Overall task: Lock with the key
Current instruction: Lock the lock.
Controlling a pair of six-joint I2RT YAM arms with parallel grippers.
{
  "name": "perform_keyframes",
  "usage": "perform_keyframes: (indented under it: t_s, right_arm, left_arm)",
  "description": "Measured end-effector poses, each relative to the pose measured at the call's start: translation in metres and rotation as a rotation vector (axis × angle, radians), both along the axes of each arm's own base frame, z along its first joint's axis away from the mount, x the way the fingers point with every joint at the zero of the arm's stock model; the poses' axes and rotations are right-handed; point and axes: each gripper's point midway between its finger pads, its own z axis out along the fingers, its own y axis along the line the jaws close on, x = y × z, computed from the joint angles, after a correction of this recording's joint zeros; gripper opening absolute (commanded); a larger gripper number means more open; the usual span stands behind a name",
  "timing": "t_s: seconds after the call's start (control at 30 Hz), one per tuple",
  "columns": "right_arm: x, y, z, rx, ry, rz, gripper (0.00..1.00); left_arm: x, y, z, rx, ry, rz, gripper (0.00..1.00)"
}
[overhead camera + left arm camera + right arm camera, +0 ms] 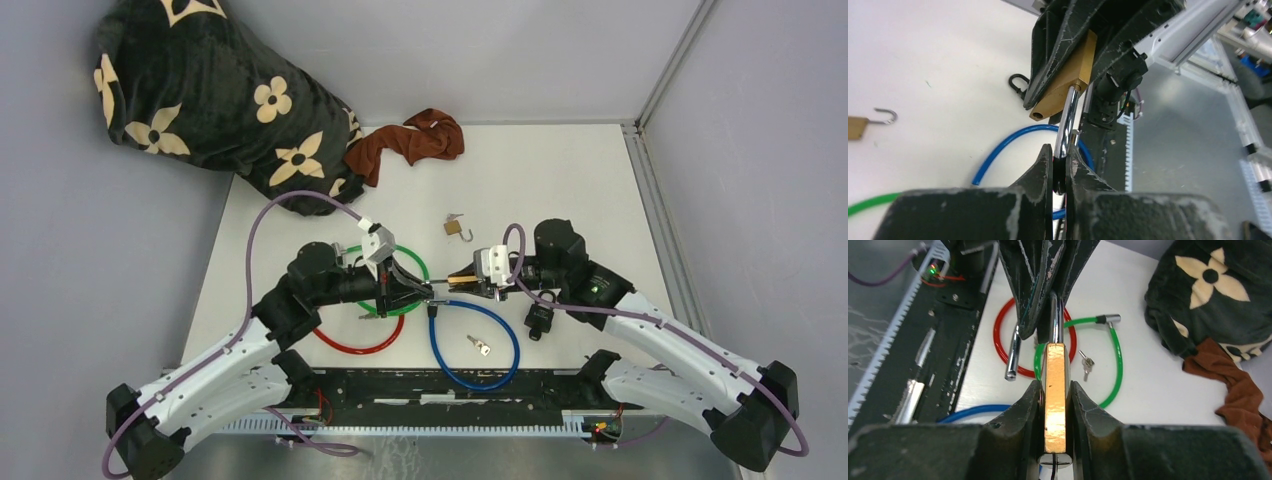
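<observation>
Left pincer (1060, 156) tight on seemingly open shackle (1066, 117)

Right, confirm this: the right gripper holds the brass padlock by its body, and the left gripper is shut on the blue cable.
The left gripper is shut on the padlock's steel shackle, not the blue cable, which lies on the table below; the left wrist view shows it. The right gripper does hold the brass padlock by its body.

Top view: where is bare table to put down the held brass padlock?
Free: the far right of the white table, between the crumpled brown cloth and the side rail. Crowded: the near middle, with green cable loop, red cable loop, blue cable loop and silver keys.
</observation>
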Motion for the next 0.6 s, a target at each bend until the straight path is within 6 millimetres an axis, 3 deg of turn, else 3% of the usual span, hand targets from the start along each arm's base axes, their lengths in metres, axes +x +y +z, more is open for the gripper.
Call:
perform_keyframes:
  t_s: [0.23,0.6]
  right_arm:
    - [-0.017,0.009,0.020,0.121,0.147,0.067,0.00]
    - [-0.025,0.010,0.021,0.079,0.143,0.160,0.00]
  left_arm:
    - [-0.006,0.006,0.021,-0.015,-0.229,-0.031,0.02]
    - [-0.013,0.010,0.026,0.015,-0.296,-0.045,0.02]
